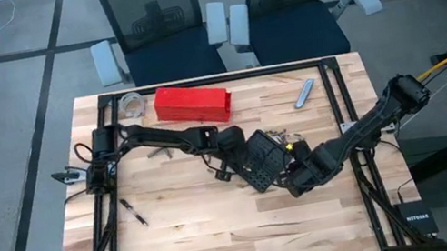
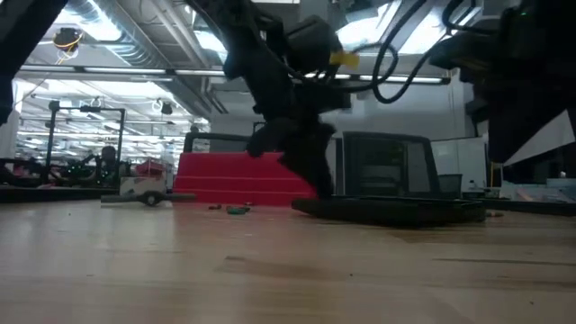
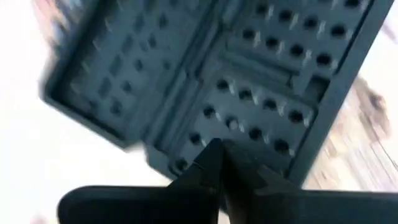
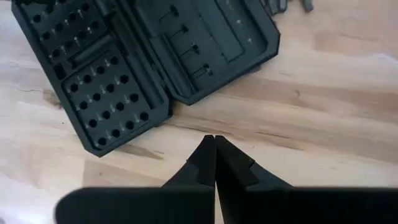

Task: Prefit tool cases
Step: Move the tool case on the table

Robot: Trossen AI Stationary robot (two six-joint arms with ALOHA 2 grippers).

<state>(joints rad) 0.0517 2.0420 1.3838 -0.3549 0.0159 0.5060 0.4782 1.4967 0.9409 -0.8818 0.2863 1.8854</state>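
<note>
Roll of clear tape (image 1: 133, 104): far left corner of the table (image 1: 187, 233), just left of the red box.
Red box (image 1: 192, 102): long, lying along the far edge; in the low view (image 2: 243, 184) it stands behind the case.
Left gripper (image 1: 232, 150): reaches in from the left to the middle of the table, at the case's left edge; its wrist view shows the fingers (image 3: 214, 165) pressed together over the socketed half, pinching nothing.
Tool case (image 1: 264, 163): black, opened flat at the table's middle, between the two grippers; both gridded halves face up (image 4: 124, 68).
Loose bits (image 1: 276, 134): small scatter just beyond the case.
Right gripper (image 1: 299, 178): comes in from the right, at the case's near right corner; fingers (image 4: 214, 162) closed together over bare wood, just off the case's edge, holding nothing.
Grey tool (image 1: 304, 93): far right, well apart from the case.
</note>
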